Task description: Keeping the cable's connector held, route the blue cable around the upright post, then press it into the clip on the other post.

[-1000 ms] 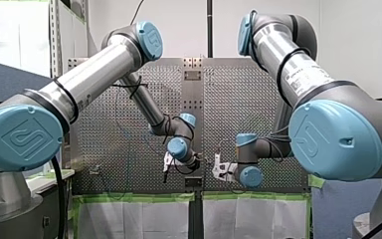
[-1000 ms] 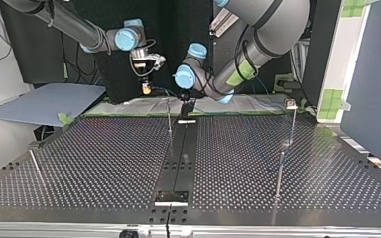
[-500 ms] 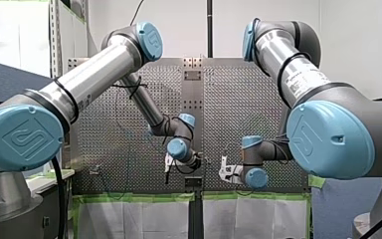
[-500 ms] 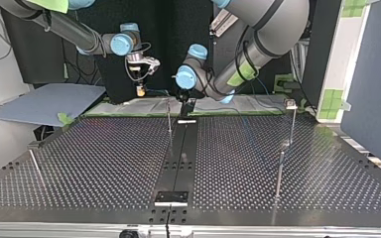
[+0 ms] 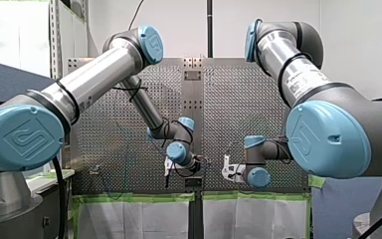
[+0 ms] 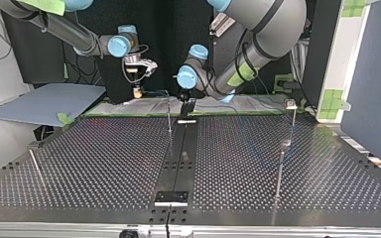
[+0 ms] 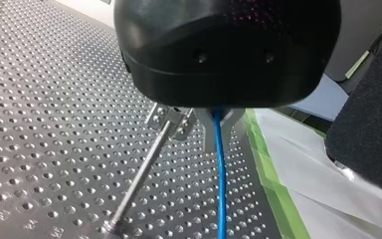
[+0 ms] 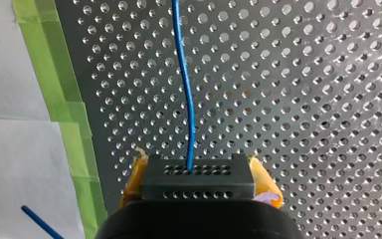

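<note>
Centre post [image 6: 169, 118]: my left gripper [image 6: 185, 106] crowds it, blue cable [image 7: 221, 179] runs just beside. Perforated table [image 6: 104, 163] open nearer the top-view camera; clip post [image 6: 292, 119] and leaning post [image 6: 34, 166] well apart either side.

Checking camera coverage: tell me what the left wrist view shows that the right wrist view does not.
Left wrist only: a metal post with a clip, beside my left gripper. Right wrist only: my right gripper clamped on the black connector. Both: the blue cable, perforated table, green tape.
</note>
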`<state>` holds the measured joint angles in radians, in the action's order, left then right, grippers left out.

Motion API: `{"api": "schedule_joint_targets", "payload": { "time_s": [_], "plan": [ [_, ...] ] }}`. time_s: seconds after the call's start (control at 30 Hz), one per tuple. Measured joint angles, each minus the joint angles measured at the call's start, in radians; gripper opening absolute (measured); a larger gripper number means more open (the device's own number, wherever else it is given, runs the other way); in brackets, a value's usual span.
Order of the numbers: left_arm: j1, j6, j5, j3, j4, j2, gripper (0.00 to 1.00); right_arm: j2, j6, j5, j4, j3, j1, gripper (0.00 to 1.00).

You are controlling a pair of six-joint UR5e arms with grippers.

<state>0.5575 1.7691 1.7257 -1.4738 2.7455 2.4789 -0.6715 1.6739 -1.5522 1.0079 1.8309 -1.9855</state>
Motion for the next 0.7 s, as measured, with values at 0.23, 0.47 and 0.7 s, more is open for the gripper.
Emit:
{"api": "schedule_joint_targets", "payload": {
  "time_s": [0.23, 0.47, 0.7],
  "plan": [
    [-0.005, 0.011, 0.004, 0.000, -0.009, 0.022, 0.00, 0.001, -0.001, 0.005, 0.001, -0.009, 0.014, 0.00],
    [-0.013, 0.020, -0.002, 0.000, -0.037, 0.022, 0.00, 0.002, -0.004, 0.014, 0.000, -0.017, 0.024, 0.00],
    [-0.014, 0.011, -0.012, 0.000, -0.041, 0.022, 0.00, 0.002, -0.002, 0.020, 0.000, -0.025, 0.037, 0.00]
  ]
}}
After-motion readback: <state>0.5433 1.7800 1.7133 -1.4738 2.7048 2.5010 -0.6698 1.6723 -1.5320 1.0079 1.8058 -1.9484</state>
